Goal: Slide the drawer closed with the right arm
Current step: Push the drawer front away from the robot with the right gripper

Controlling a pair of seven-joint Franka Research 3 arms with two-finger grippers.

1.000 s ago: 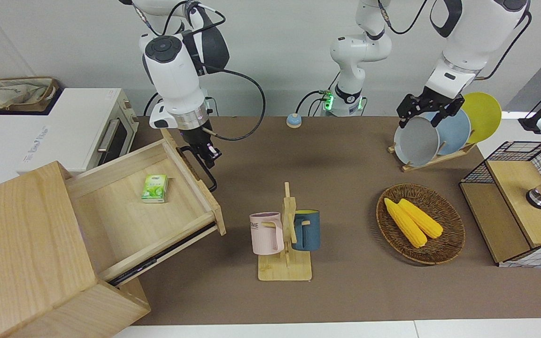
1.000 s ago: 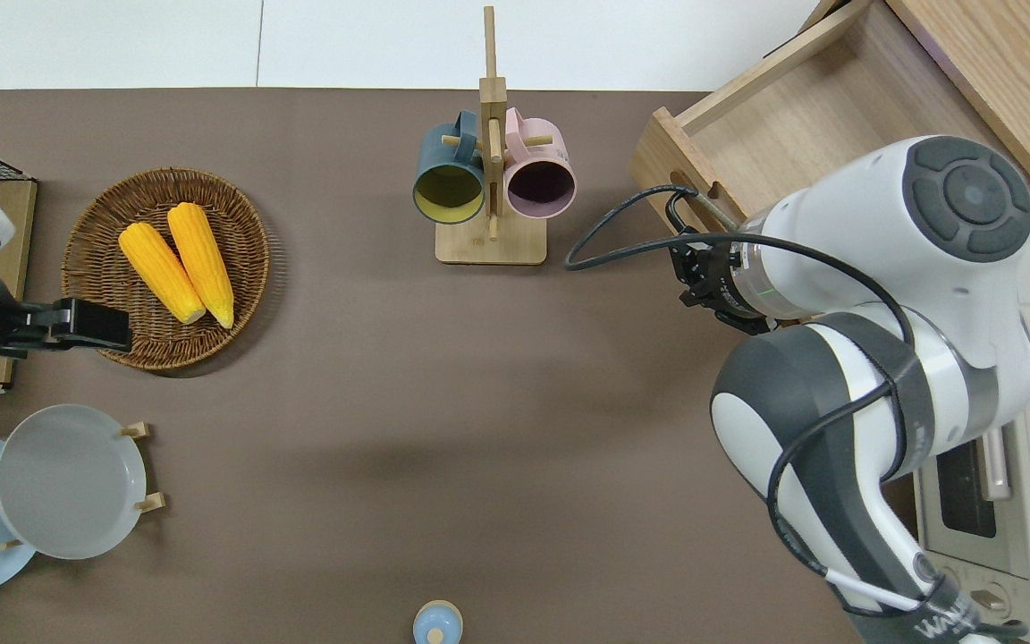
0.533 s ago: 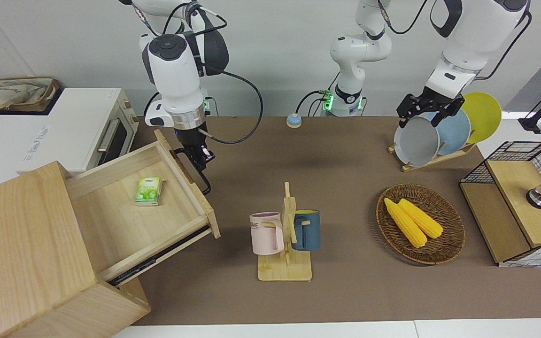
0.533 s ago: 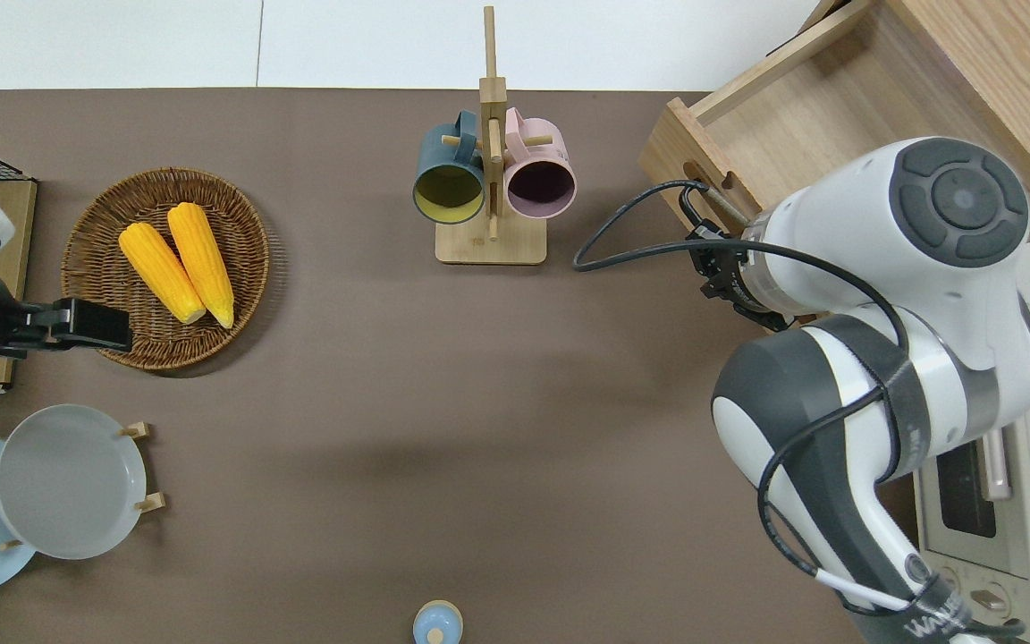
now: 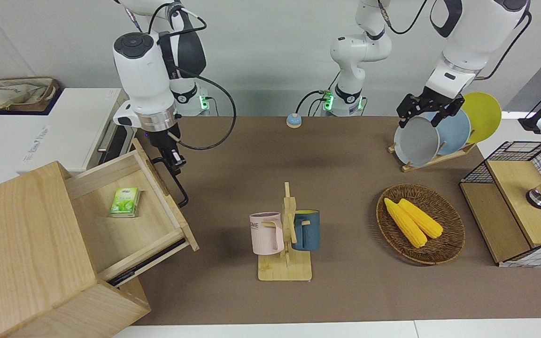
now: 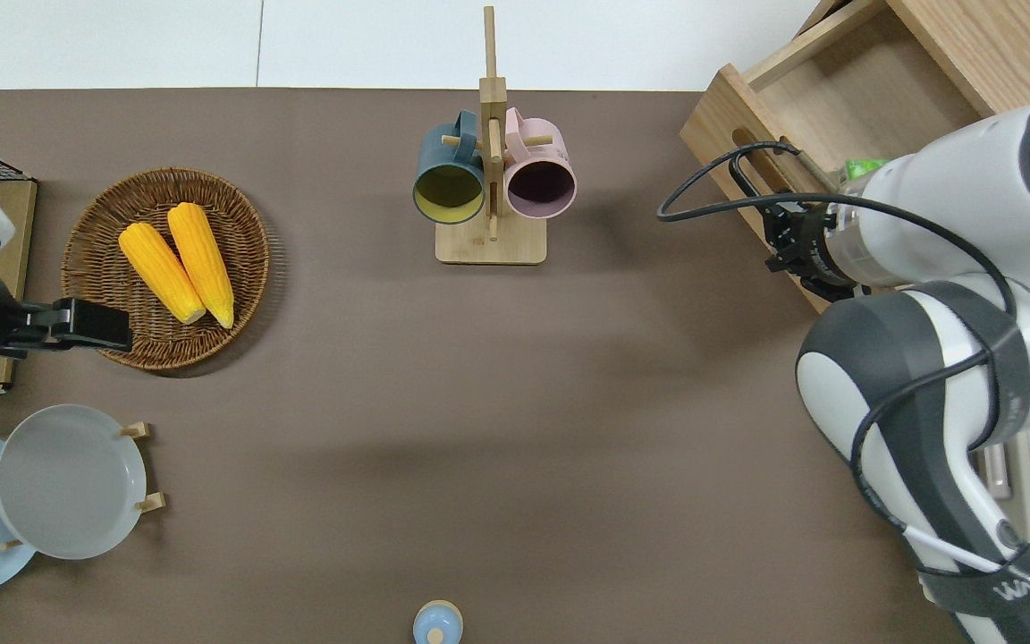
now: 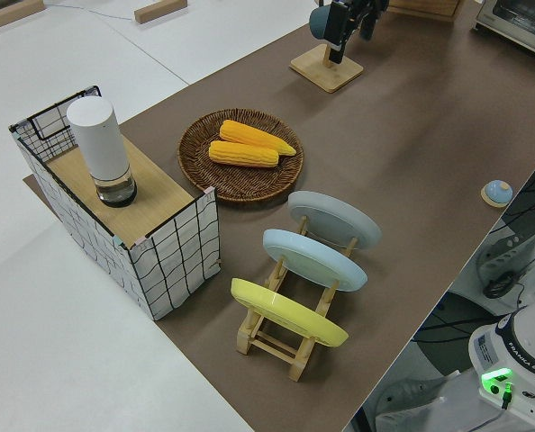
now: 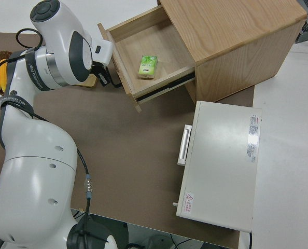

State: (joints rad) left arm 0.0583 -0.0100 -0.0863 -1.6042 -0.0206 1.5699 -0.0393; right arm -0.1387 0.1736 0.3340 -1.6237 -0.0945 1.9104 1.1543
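Observation:
The pale-wood drawer (image 5: 125, 230) stands partly out of the big box cabinet (image 5: 21, 244). It holds a small green box (image 5: 125, 202). A black bar handle (image 5: 180, 190) runs along the drawer's front. My right gripper (image 5: 175, 159) is down at the end of that handle nearer the robots, against the drawer front. From overhead, the right gripper (image 6: 788, 246) sits beside the front panel, and the arm hides much of the drawer (image 6: 864, 98). The left gripper (image 5: 420, 119) is parked and open.
A mug rack (image 5: 285, 234) with a pink and a blue mug stands mid-table. Toward the left arm's end are a wicker basket (image 5: 444, 244) of corn, a plate rack (image 5: 432, 136) and a mesh cabinet (image 5: 519, 206). A white toaster oven (image 5: 64, 131) sits beside the box cabinet.
The drawer has slid well into the cabinet, carrying the green box with it. The right gripper has followed the drawer front toward the right arm's end of the table. The left arm has not moved.

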